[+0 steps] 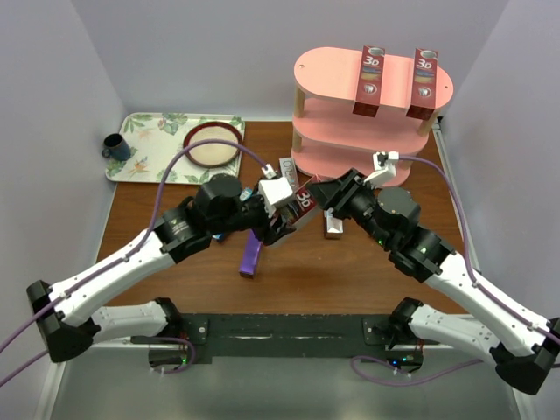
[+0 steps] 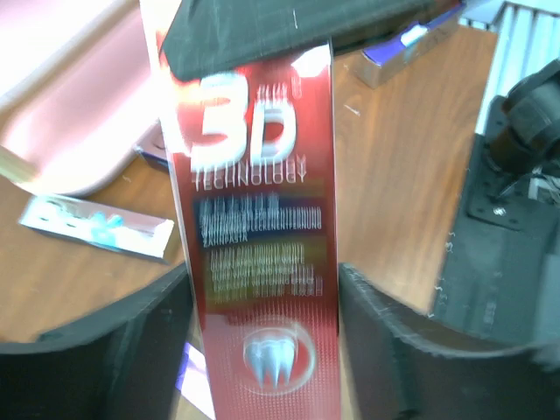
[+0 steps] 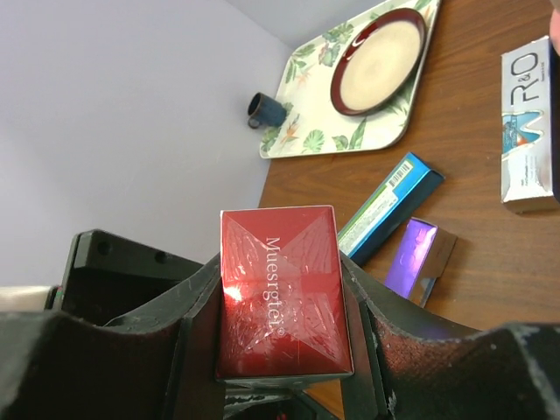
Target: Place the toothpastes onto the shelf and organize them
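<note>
The red carton (image 1: 304, 199) is hanging in the middle of the top view, bridged between both claws. The left claw (image 1: 282, 224) is gripping it from the lower left and the right claw (image 1: 327, 194) from the upper right.

In the left wrist view the carton's long axis is running straight up the frame. The left claw (image 2: 262, 350) is sitting partly closed, its fingers (image 2: 149, 350) pressing the two long sides near the tooth print. In the right wrist view the right claw (image 3: 280, 306) is clamping narrow on the carton's end, a finger touching each side.

The shelf (image 1: 325, 74) is standing at the upper right of the top view, just beyond the right claw and well apart from the left, so the right arm is the nearer one. The carton is pointing diagonally toward the shelf, while the two red cartons (image 1: 370, 80) on the top tier are lying front to back. The carry will likely need the left claw to let go first, then a lift and a slight twist.

Both arms are reaching inward from the lower corners, forearms converging at mid-table. A purple carton (image 1: 252, 254) is lying on the table (image 1: 175, 280) below the left claw, waiting with others.
</note>
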